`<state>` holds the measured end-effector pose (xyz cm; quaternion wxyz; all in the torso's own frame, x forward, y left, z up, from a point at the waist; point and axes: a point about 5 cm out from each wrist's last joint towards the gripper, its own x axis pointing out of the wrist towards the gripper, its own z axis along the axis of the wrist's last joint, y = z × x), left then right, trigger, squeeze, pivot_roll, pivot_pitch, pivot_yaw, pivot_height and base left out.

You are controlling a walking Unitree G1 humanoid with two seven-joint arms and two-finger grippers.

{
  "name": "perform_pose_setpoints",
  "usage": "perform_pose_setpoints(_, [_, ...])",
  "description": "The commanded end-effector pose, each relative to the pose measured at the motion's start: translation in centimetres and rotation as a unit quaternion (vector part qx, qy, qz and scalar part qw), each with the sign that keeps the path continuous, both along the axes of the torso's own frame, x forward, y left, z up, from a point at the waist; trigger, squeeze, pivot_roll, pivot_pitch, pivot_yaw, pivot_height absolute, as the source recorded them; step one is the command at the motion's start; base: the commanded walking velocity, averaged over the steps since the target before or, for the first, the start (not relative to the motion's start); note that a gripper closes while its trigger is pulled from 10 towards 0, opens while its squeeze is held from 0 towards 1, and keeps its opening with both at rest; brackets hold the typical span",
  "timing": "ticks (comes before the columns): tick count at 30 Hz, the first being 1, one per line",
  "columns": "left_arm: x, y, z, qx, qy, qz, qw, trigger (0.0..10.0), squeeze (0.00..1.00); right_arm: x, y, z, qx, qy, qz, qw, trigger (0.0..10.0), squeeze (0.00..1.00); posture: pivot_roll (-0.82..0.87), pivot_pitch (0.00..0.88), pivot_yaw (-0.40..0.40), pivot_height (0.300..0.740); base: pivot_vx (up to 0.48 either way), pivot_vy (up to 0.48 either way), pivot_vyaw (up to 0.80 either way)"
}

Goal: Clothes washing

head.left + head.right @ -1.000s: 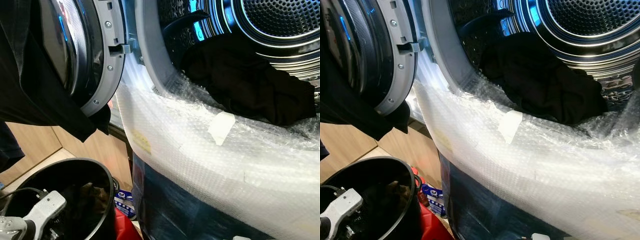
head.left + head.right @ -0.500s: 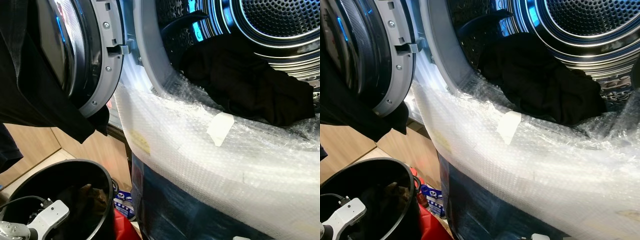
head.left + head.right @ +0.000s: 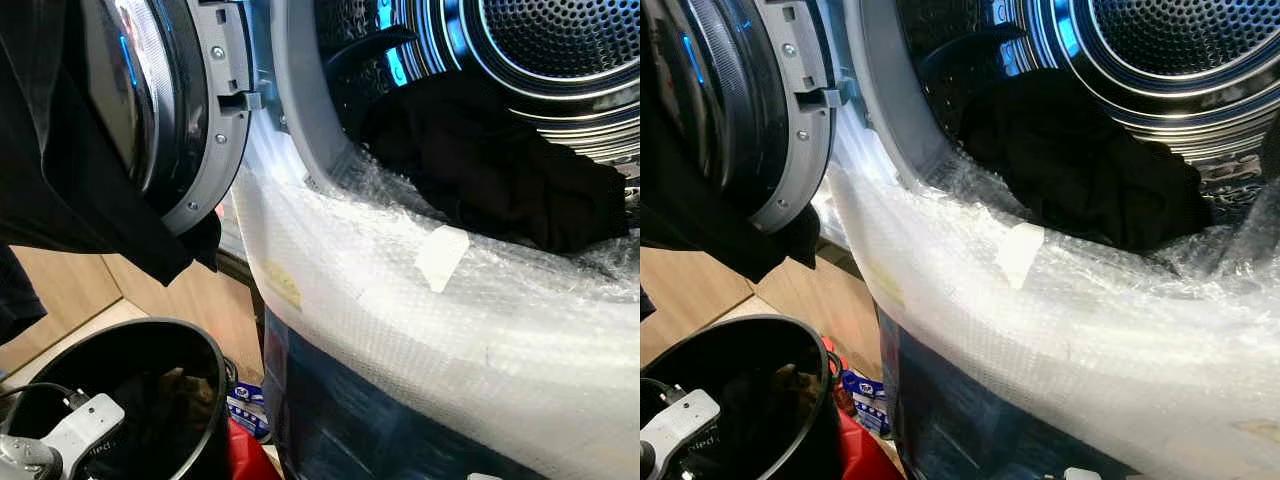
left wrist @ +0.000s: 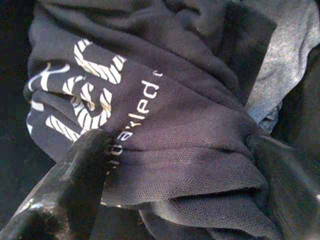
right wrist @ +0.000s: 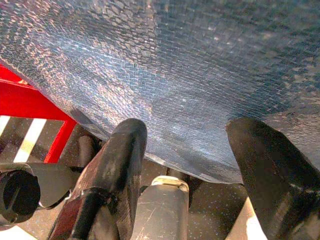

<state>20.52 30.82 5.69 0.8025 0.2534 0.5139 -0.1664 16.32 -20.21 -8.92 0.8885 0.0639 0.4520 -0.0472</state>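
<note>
Dark garment [image 4: 165, 125]: navy mesh-knit fabric, bunched in folds, white rope-pattern print and small white lettering; lies inside the black bucket [image 3: 190, 345] on the floor below the open washer door [image 3: 190, 110]. Left gripper [image 4: 180, 170]: fingers spread, one on each side of a fold of the garment, pressed into the cloth. Second black garment [image 3: 500, 165]: heaped in the steel drum [image 3: 560, 50] behind the bubble-wrapped rim [image 3: 400, 290]. Right gripper [image 5: 187, 150]: fingers spread, holding nothing, beside the washer's wrapped front.
</note>
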Motion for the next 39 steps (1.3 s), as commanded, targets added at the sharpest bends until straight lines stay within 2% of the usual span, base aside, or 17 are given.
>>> perform_pose_setpoints(1, [-0.8, 1.0, -0.6, 0.038, 0.022, 0.012, 0.999, 10.0, 0.0, 0.0, -0.3, 0.0, -0.003, 0.003, -0.001, 1.0, 10.0, 0.0, 0.06, 0.0, 0.013, 0.74, 0.0, 0.0, 0.0])
perform_pose_setpoints(7, [-1.3, 1.8, -1.1, 0.05, 0.031, 0.036, 0.998, 10.0, 0.0, 0.1, -0.2, 0.1, -0.003, 0.002, 0.002, 1.0, 10.0, 0.0, 0.06, 0.0, 0.01, 0.74, 0.0, 0.0, 0.0])
perform_pose_setpoints(9, [-1.7, 2.5, -1.4, 0.07, 0.043, 0.044, 0.996, 10.0, 0.0, 0.2, -0.1, 0.1, -0.002, 0.002, 0.003, 1.0, 10.0, 0.0, 0.06, 0.0, 0.011, 0.74, 0.0, 0.0, 0.0])
perform_pose_setpoints(10, [-2.2, 2.9, -1.8, 0.084, 0.055, 0.041, 0.994, 9.6, 0.0, 0.2, -0.1, 0.1, -0.002, 0.002, 0.003, 1.0, 10.0, 0.0, 0.06, 0.0, 0.012, 0.74, 0.0, 0.0, 0.0])
perform_pose_setpoints(12, [-2.3, 3.0, -1.9, 0.084, 0.059, 0.043, 0.994, 9.6, 0.0, 0.2, -0.1, 0.1, -0.001, 0.002, 0.003, 1.0, 10.0, 0.0, 0.06, 0.0, 0.012, 0.74, 0.0, 0.0, 0.0])
perform_pose_setpoints(13, [-2.4, 3.1, -2.1, 0.079, 0.061, 0.046, 0.994, 3.5, 0.0, 0.2, -0.1, 0.1, -0.001, 0.002, 0.003, 1.0, 10.0, 0.0, 0.06, 0.0, 0.012, 0.74, 0.0, 0.0, 0.0])
perform_pose_setpoints(14, [-2.5, 3.1, -2.1, 0.081, 0.062, 0.044, 0.994, 0.0, 0.0, 0.1, -0.1, 0.0, -0.001, 0.004, 0.004, 1.0, 10.0, 0.0, 0.06, 0.0, 0.012, 0.74, 0.0, 0.0, 0.0])
perform_pose_setpoints(22, [-2.2, 3.4, -1.9, 0.098, 0.061, 0.031, 0.993, 0.0, 0.0, 0.0, 0.0, 0.0, 0.001, 0.007, 0.002, 1.0, 10.0, 0.0, 0.06, 0.0, 0.012, 0.74, 0.0, 0.0, 0.0])
perform_pose_setpoints(26, [-2.0, 3.4, -2.0, 0.095, 0.049, 0.028, 0.994, 0.0, 0.0, -0.1, 0.0, -0.1, 0.0, 0.008, 0.003, 1.0, 10.0, 0.0, 0.06, 0.0, 0.012, 0.74, 0.0, 0.0, 0.0])
perform_pose_setpoints(39, [-1.8, 3.6, -1.8, 0.102, 0.049, 0.019, 0.993, 0.0, 0.0, 0.0, 0.0, -0.1, 0.001, 0.009, 0.005, 1.0, 10.0, 0.0, 0.06, 0.0, 0.007, 0.74, 0.0, 0.0, 0.0])
